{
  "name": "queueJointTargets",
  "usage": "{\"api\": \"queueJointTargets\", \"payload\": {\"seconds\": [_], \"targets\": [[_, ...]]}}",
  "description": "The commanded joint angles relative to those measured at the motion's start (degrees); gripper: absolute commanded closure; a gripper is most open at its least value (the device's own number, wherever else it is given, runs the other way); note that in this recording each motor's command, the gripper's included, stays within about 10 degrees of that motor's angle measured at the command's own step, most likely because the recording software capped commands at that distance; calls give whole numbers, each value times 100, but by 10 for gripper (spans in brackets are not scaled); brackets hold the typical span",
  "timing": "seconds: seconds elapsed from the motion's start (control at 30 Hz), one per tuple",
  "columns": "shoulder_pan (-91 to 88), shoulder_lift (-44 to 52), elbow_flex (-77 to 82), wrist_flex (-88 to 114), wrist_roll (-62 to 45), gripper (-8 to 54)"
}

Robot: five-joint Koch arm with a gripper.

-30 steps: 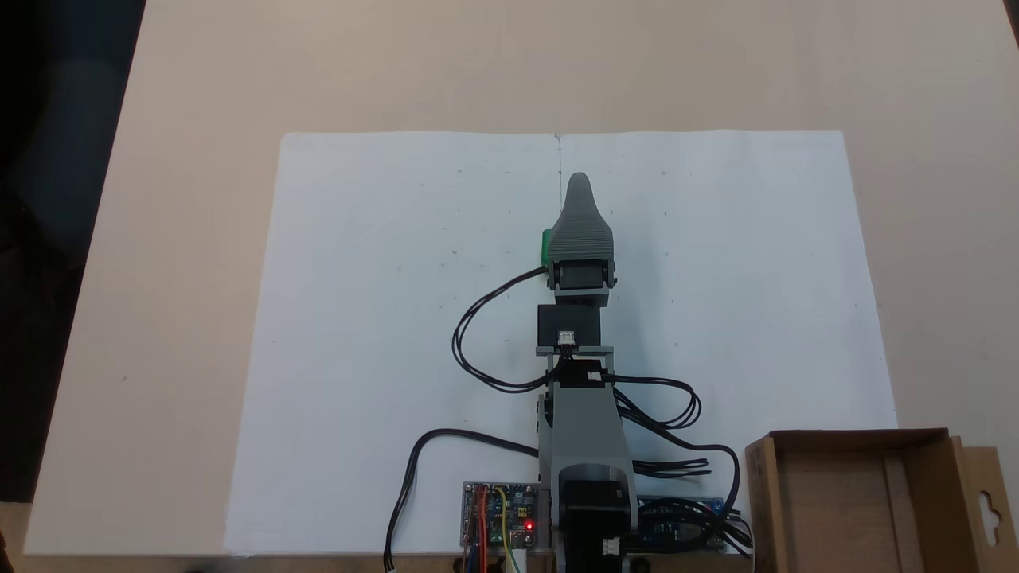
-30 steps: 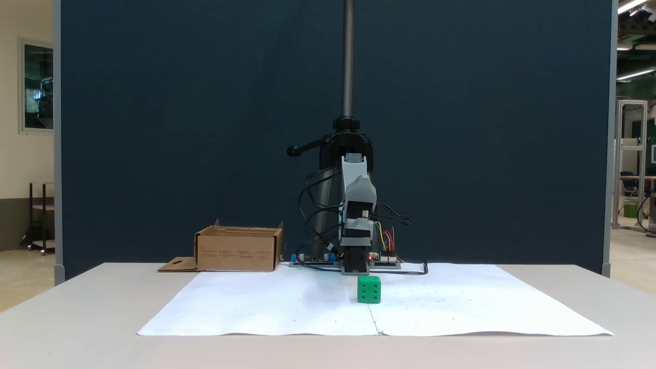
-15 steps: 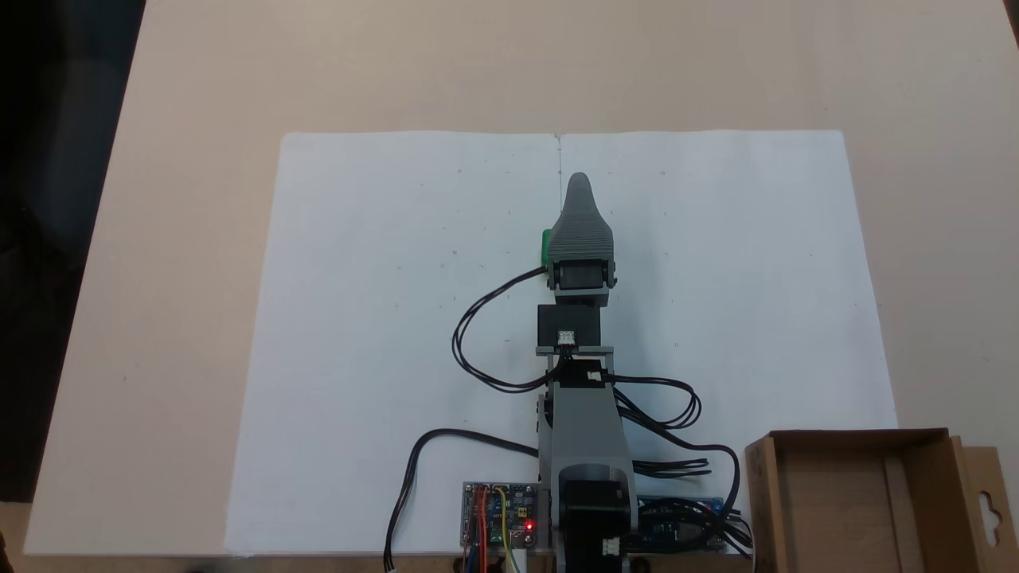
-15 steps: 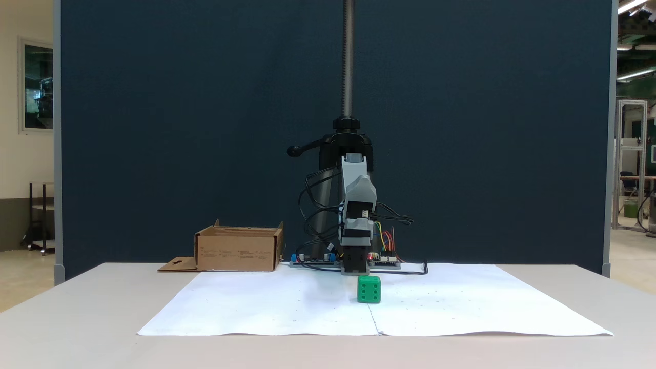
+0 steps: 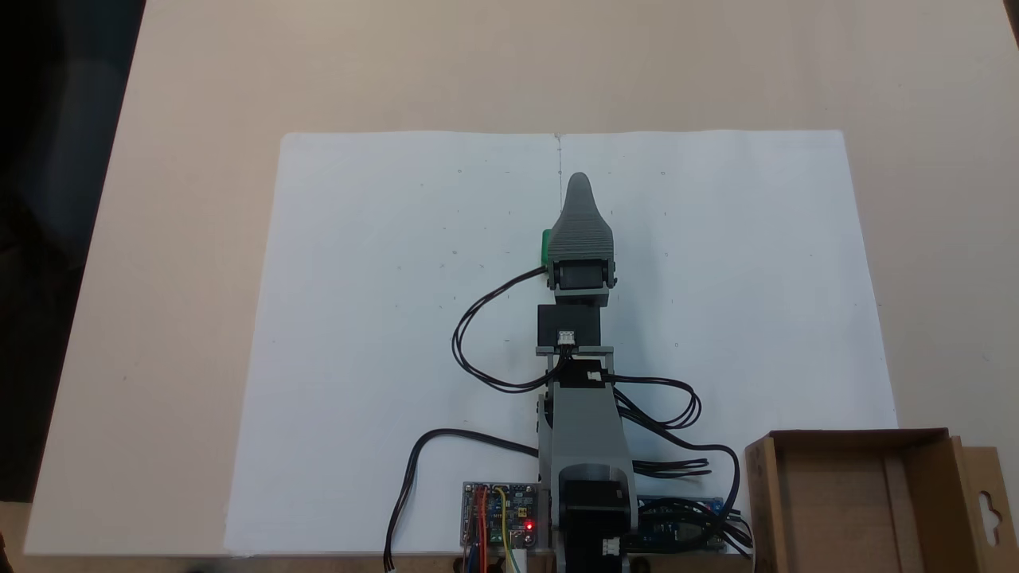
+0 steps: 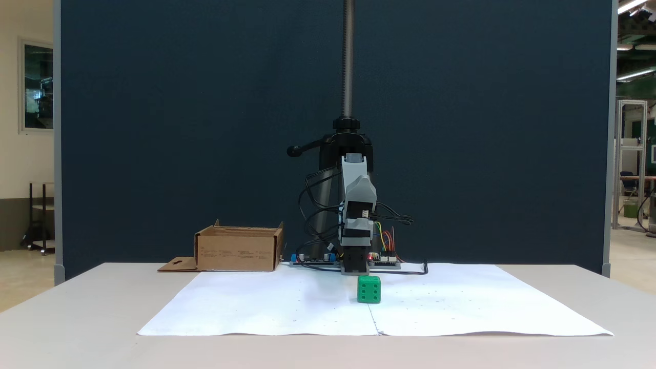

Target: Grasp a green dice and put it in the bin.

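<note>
The pincer (image 5: 579, 181) hangs over the green dice (image 6: 369, 289), its jaws' spread untellable, apparently lining up; the bin (image 6: 238, 249) waits beside the arm's base.

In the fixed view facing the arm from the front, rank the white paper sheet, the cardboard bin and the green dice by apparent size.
1. White paper sheet, the widest by far.
2. Bin.
3. Green dice, the smallest, though it sits nearer the camera than the bin, which makes it look relatively bigger.
</note>
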Motion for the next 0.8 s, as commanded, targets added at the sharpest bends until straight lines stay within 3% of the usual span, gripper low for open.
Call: {"api": "queueJointTargets", "payload": {"seconds": [0.0, 0.77], "targets": [[26, 598, 272, -378, -439, 49], [422, 677, -2540, 6188, -44, 50]]}}
